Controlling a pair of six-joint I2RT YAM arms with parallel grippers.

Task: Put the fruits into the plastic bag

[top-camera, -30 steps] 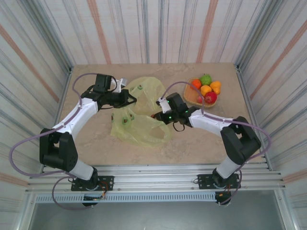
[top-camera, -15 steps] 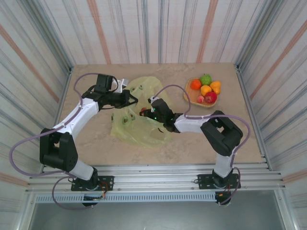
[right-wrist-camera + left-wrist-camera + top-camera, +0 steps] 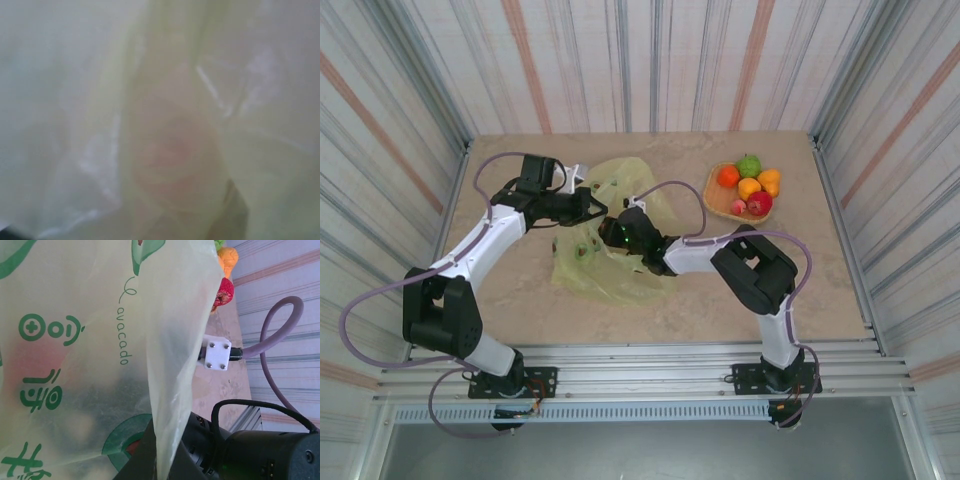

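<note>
The yellow-green plastic bag (image 3: 620, 265) lies crumpled at the table's middle, its mouth held up on the left. My left gripper (image 3: 591, 208) is shut on the bag's upper edge, and the film (image 3: 165, 390) runs down between its dark fingers (image 3: 145, 460). My right gripper (image 3: 612, 233) reaches into the bag's mouth from the right, its jaws hidden by film. In the right wrist view a blurred pinkish round fruit (image 3: 167, 150) shows amid pale plastic; whether it is gripped I cannot tell. Several fruits (image 3: 749, 187), green, orange and red, sit in the woven tray (image 3: 714, 203).
The tray stands at the back right, close to the right wall. The right arm's purple cable (image 3: 680, 190) arcs over the bag's right side. Bare table lies in front of the bag and along the far edge (image 3: 650, 145).
My right gripper has moved left with a red fruit, from the bag's right side into its mouth. The left gripper has kept its hold on the bag's edge.
</note>
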